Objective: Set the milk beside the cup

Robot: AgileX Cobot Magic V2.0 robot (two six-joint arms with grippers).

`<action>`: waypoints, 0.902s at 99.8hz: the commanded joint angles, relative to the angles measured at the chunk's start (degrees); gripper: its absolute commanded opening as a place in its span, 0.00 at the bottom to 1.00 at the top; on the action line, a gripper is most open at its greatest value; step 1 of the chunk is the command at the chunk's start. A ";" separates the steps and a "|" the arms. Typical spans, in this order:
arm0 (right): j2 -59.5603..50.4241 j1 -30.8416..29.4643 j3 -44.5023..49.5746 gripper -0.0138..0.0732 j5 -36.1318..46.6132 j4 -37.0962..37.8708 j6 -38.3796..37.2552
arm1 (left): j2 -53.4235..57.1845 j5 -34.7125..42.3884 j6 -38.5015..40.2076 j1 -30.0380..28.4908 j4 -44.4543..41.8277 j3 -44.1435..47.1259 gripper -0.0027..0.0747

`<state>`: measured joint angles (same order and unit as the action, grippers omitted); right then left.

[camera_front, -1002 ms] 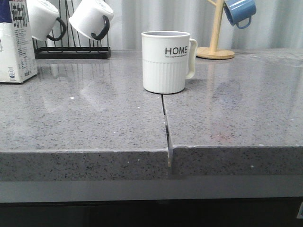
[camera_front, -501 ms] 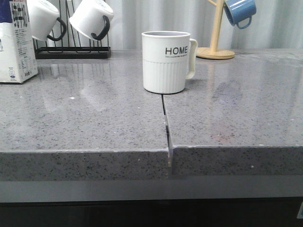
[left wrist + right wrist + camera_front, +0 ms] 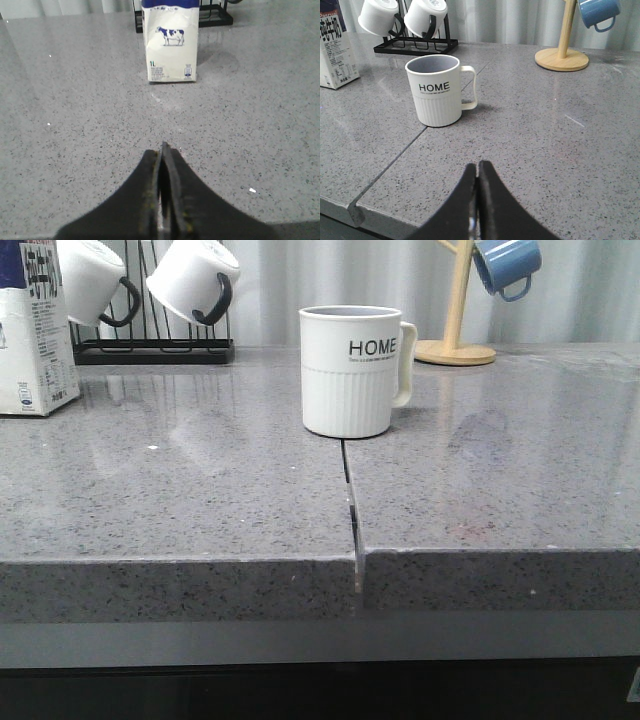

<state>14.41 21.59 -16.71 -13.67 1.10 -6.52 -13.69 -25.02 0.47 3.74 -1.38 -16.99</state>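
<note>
The milk carton [image 3: 35, 330] stands upright at the far left of the grey counter, white with a dark blue top; it also shows in the left wrist view [image 3: 171, 42] with its cow picture, and in the right wrist view [image 3: 336, 50]. The white HOME cup [image 3: 352, 370] stands near the counter's middle, handle to the right; it also shows in the right wrist view [image 3: 438, 90]. My left gripper [image 3: 162, 150] is shut and empty, well short of the milk. My right gripper [image 3: 478, 167] is shut and empty, short of the cup. Neither gripper shows in the front view.
A black rack [image 3: 150, 345] with two white black-handled mugs [image 3: 195, 280] stands at the back left, behind the milk. A wooden mug tree [image 3: 456, 340] holding a blue mug [image 3: 506, 265] stands at the back right. A seam [image 3: 350, 500] runs through the counter below the cup.
</note>
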 commanded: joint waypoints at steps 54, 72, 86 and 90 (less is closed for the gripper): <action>0.27 -0.07 -1.50 0.08 4.43 -0.20 0.04 | -32.86 24.34 0.40 0.12 2.18 -14.59 0.85; 0.27 -0.07 -1.50 0.08 4.43 -0.20 0.04 | -41.92 27.27 0.40 0.21 2.18 -21.38 0.85; 0.27 -0.07 -1.50 0.08 4.43 -0.20 0.04 | -46.80 32.12 0.40 2.07 2.33 -23.60 0.85; 0.27 -0.07 -1.50 0.08 4.43 -0.20 0.04 | -48.18 33.38 0.40 2.56 2.46 -24.02 0.85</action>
<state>14.41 21.59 -16.71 -13.67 1.10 -6.52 -59.94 0.92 0.47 4.99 0.31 -38.12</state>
